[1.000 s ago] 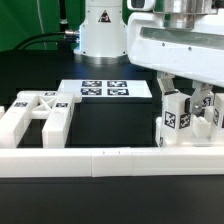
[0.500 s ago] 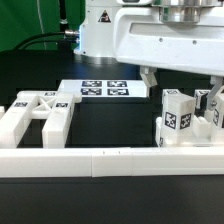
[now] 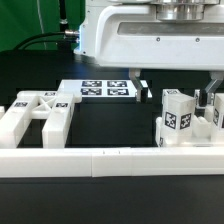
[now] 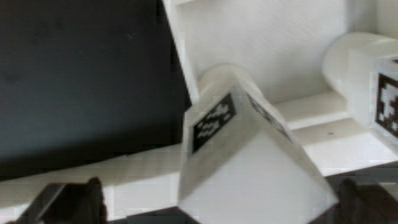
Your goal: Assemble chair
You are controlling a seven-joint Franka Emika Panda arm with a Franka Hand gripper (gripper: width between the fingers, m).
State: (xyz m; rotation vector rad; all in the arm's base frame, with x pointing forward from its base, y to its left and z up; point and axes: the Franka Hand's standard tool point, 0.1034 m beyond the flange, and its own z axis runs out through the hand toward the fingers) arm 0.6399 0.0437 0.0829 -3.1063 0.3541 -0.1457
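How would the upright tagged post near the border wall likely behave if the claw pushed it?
The tagged post looks like chunky solid plastic, so it is probably stiff, not floppy. It stands taller than wide, so a push near its top may tip it. Its flat faces suggest sliding rather than rolling.

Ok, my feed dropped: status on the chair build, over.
Gripper open, empty, hovering. Tagged chair posts upright by border wall, ungrasped. X-braced frame at exterior view's left. Nothing blocking.

1 X-braced frame: white, lying flat, exterior view's left. Tagged posts: white, upright, clustered close together on the exterior view's right.
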